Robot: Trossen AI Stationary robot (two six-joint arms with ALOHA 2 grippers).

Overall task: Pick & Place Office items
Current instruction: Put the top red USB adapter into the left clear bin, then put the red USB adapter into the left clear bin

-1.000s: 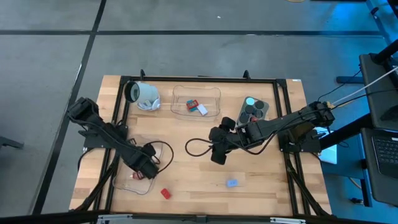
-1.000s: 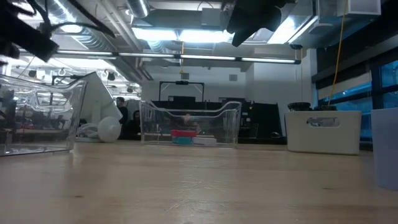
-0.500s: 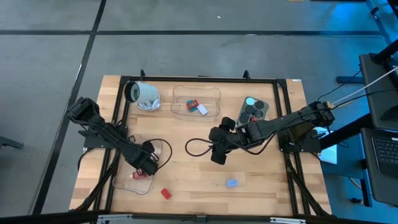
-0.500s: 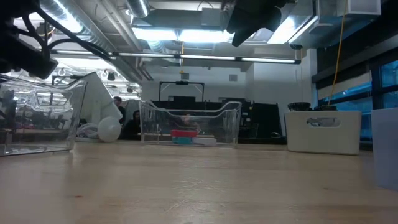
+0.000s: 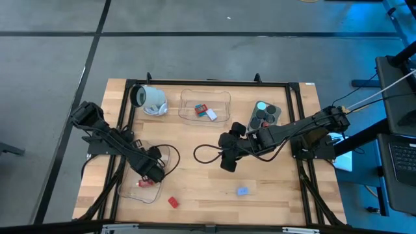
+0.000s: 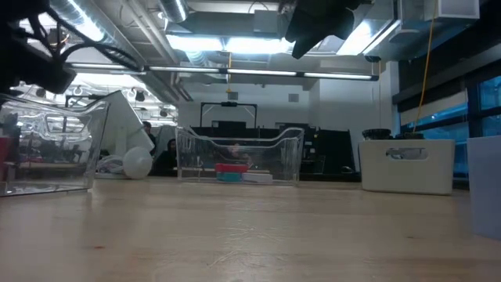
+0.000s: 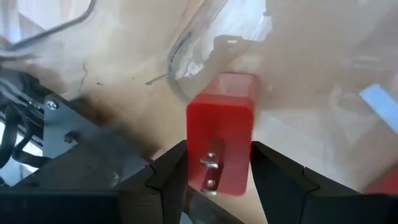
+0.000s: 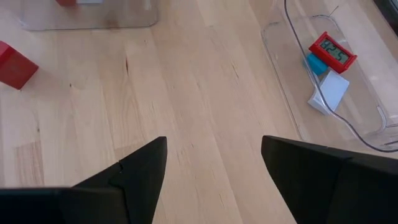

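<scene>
My left gripper point(image 5: 148, 174) points steeply down into the clear tray point(image 5: 130, 192) at the table's near left, shut on a red block point(image 7: 221, 124) with small metal parts. The block also shows through the tray wall in the low view point(image 6: 6, 157). A second red block point(image 5: 173, 202) and a small blue piece point(image 5: 242, 191) lie on the bare wood near the front edge. My right gripper point(image 5: 227, 162) hangs open above the table's middle with nothing between its fingers point(image 8: 143, 168). My left gripper has the red block between its two fingers, one against each of two opposite sides point(image 7: 194, 158). The fingers come from above, slanting steeply down. The block sits low inside the tray; whether it rests on the tray's floor I cannot tell.
A second clear tray point(image 5: 225, 108) at the back holds a red, a teal and a white piece. A white mug point(image 5: 151, 99) lies on its side at the back left. A grey tub point(image 5: 273, 110) with black knobs stands at the back right. A black cable loop point(image 5: 201, 155) sticks out from my right gripper in the air over mid-table.
My left gripper has sunk a little into the near-left tray with the red block, which now shows behind the tray wall at the low view's left edge.
</scene>
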